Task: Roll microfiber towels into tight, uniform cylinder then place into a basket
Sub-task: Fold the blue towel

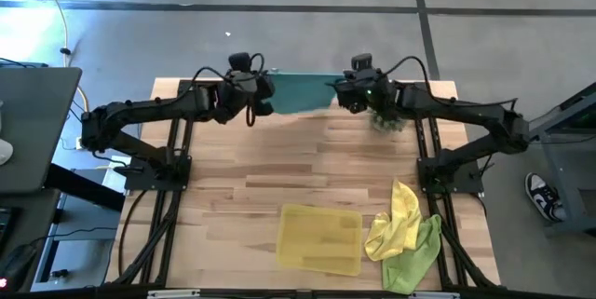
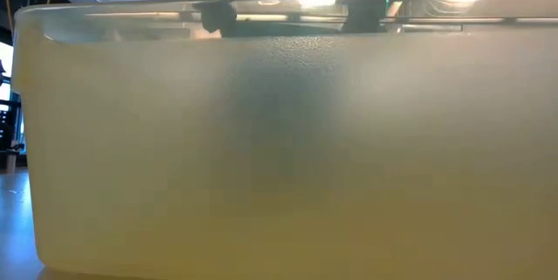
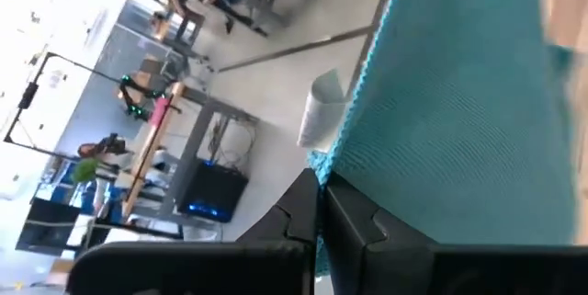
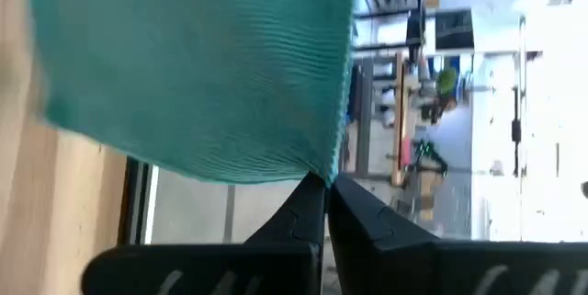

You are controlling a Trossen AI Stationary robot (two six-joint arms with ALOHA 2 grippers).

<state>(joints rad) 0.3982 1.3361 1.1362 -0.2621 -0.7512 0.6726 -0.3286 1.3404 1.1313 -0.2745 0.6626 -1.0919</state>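
I've got teal towel (image 1: pixel 300 92) stretched between both arms at table's far edge. Left gripper (image 3: pixel 320 185) clamped on one corner, right gripper (image 4: pixel 325 183) clamped on other. Yellow towel (image 1: pixel 396 220) and lime towel (image 1: pixel 414 257) heaped just beside basket (image 1: pixel 319 237), near edge.

ribbed teal cloth (image 4: pixel 202 74), translucent plastic basket (image 1: pixel 321 238)

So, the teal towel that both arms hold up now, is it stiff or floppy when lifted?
Probably floppy: the teal towel hangs as a sheet between the left end effector and the right end effector, each shut on a corner. Its ribbed weave likely resists slipping. It seems light, since corner pinches hold it.
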